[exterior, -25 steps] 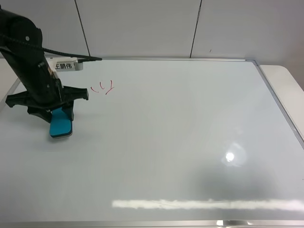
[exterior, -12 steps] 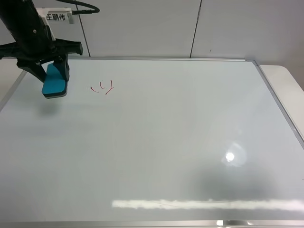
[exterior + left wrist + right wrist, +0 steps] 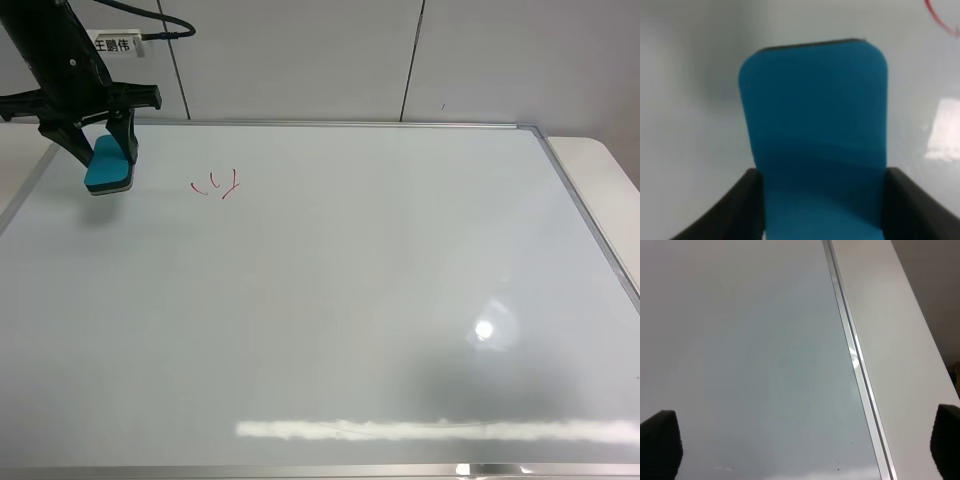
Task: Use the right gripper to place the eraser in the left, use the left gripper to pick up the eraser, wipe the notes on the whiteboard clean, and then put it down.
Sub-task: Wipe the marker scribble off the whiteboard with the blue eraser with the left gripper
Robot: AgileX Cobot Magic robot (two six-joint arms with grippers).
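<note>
- Since a second ago, your left hand [image 3: 103, 155] has lifted the eraser [image 3: 108, 168] off the whiteboard [image 3: 350, 300] and carried it toward the far left corner.
- High view: the hand is clamped on the eraser, which looks raised just clear of the board. The notes [image 3: 216, 185] lie near, to its right at about the same depth. The eraser's long axis runs roughly near-to-far, so I judge a rightward sweep would meet them broadside. The frame [image 3: 30, 185] is close on the left, and the board is open to the right.
- Left wrist view: the fingers [image 3: 735, 210] grip both long sides of the eraser [image 3: 815, 130], dark felt at its far end. A red stroke of the notes [image 3: 942, 20] shows just off one far corner.
- Right wrist view: your right hand [image 3: 802, 445] is spread wide and empty, over the board's frame [image 3: 855, 365] beside the table [image 3: 900, 340]. It is well apart from the notes, so the left hand is nearer.
</note>
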